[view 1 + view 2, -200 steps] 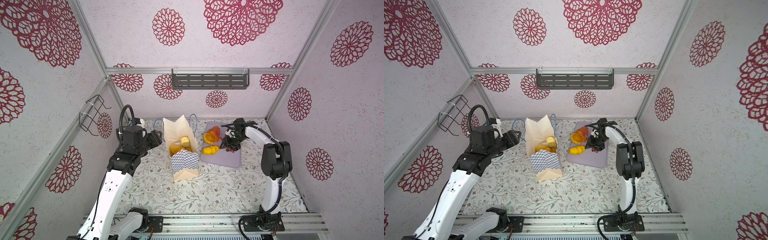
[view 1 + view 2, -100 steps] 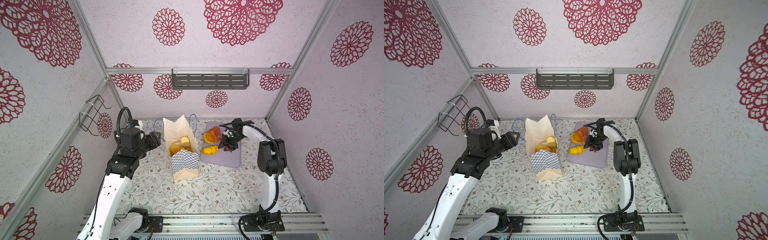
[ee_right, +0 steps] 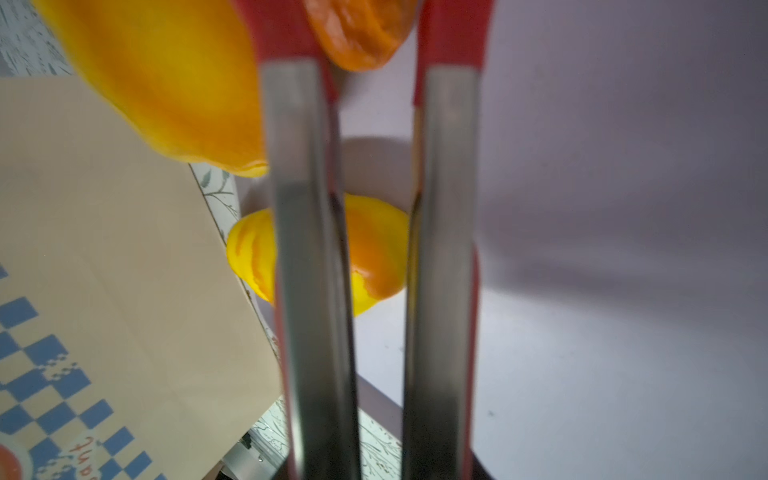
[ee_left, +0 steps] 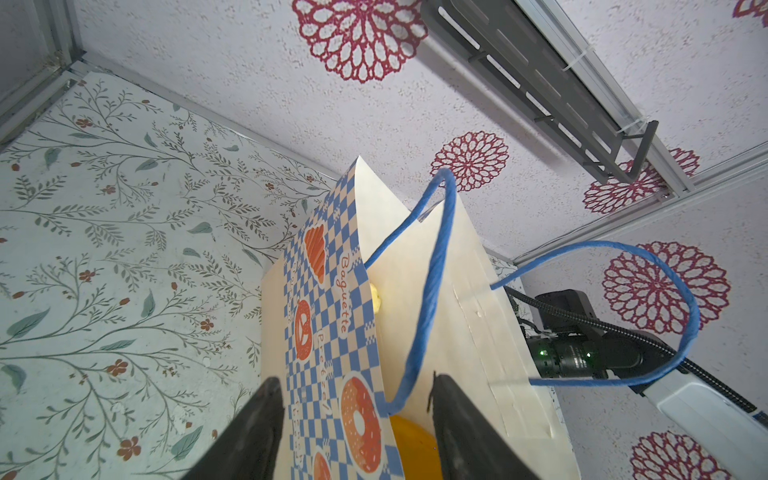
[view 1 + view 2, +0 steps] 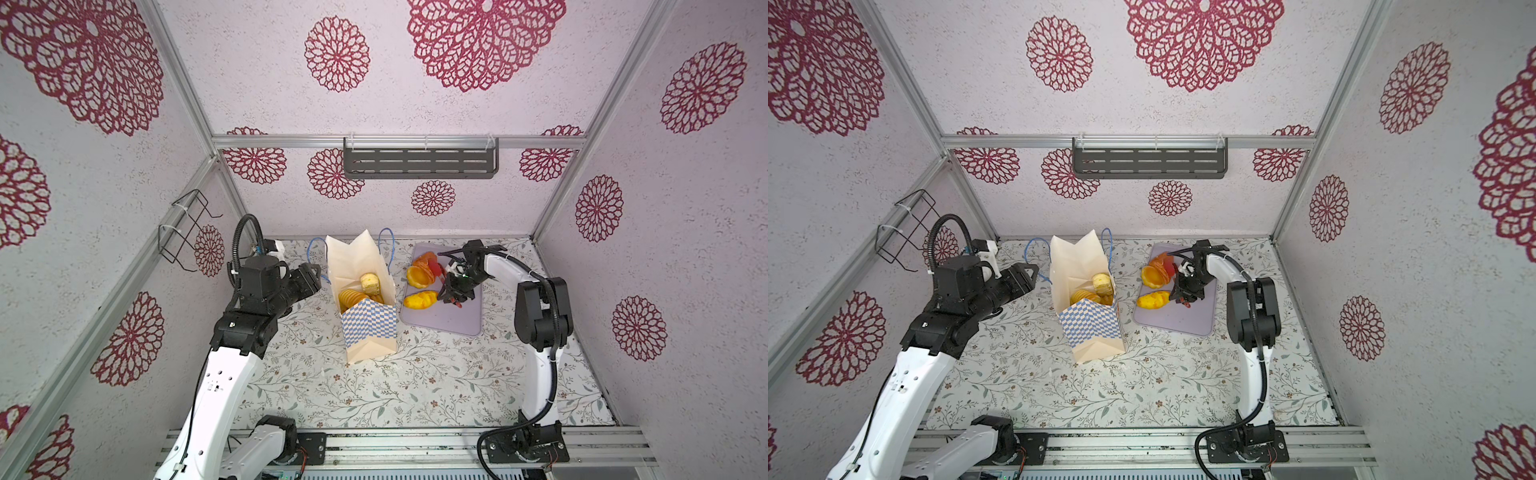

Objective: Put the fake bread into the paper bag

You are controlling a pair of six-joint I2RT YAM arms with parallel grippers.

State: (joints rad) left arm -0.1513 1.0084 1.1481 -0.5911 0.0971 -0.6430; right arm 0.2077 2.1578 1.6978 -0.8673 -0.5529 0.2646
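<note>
The right end effector, clamped on tongs, seems to pinch a bread, next to be lifted over the bag; the left end effector hangs apart.

- Right gripper: it has sunk a little over the lilac tray. It now stands just beside the yellow loaf. A second ago it sat slightly higher.
- Right gripper, jaws: these were partly apart and have drawn closer together, clamped on the tongs.
- Right arm: the elbow has shifted left toward the tray's right edge. Most of that shift came in the first half of the second.
- Left arm: the wrist section has shifted slightly left and nearer.
</note>
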